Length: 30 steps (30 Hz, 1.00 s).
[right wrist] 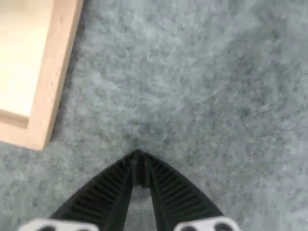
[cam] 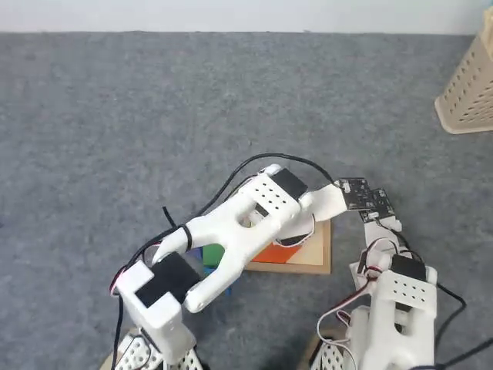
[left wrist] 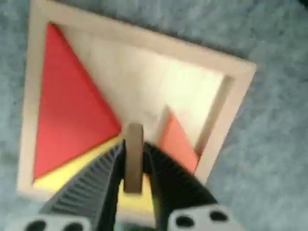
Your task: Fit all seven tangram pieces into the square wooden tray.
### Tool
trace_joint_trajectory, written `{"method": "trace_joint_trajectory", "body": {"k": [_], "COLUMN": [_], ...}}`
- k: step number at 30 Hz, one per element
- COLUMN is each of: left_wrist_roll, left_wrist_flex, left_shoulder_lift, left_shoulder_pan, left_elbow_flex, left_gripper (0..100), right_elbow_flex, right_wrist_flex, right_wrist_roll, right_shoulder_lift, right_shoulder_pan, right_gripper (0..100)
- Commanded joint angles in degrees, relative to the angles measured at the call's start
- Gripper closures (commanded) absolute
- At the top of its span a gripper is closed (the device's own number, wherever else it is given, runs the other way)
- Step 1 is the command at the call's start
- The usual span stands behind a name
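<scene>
Three pieces (left wrist: 72, 110) in the tray (left wrist: 144, 37), one tan piece (left wrist: 134, 166) in left tool (left wrist: 134, 145)

A perforated pale box (cam: 470, 77) stands on grey carpet (cam: 154, 116).

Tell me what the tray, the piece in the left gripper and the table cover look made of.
Tray: pale wood by its colour, matte, no gloss visible.
Piece in the left gripper: seen edge-on, tan edge suggests wood; face colour hidden.
Table cover: grey fuzzy textile, likely felt or low-pile carpet.
</scene>
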Motion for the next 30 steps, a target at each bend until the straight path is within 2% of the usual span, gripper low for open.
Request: {"method": "trace_joint_trajectory", "body": {"k": [1,9,15,20,26,30], "left_wrist_roll": [-2.7,-2.7,6.4,9.0,8.5,5.5], "left_wrist_flex": [-0.4,-0.4,0.0,0.4,-1.3,-3.7], "left_shoulder_lift": [-0.4,-0.4,-5.1,-11.5,-10.7,-8.6], "left_shoulder_pan": [1.8,2.0,0.3,-1.3,-1.9,-1.2], "left_elbow_flex": [-1.9,-1.9,-3.7,-2.6,2.1,3.6], "left_gripper": [99,99,99,99,99,99], "right_elbow_flex": [-0.4,-0.5,-0.6,-0.6,-1.0,-0.9], "right_wrist_flex": [-0.9,-0.9,-0.9,-0.9,-1.1,-1.2], "right_wrist_roll": [0.6,0.3,0.2,-0.4,0.6,0.6], "right_shoulder_lift": [-1.8,-1.8,-1.8,-1.8,-1.8,-1.8], "right_shoulder_pan": [0.7,2.0,2.9,3.4,16.8,20.1], "right_gripper": [98.5,98.5,98.7,98.9,98.9,98.9]}}
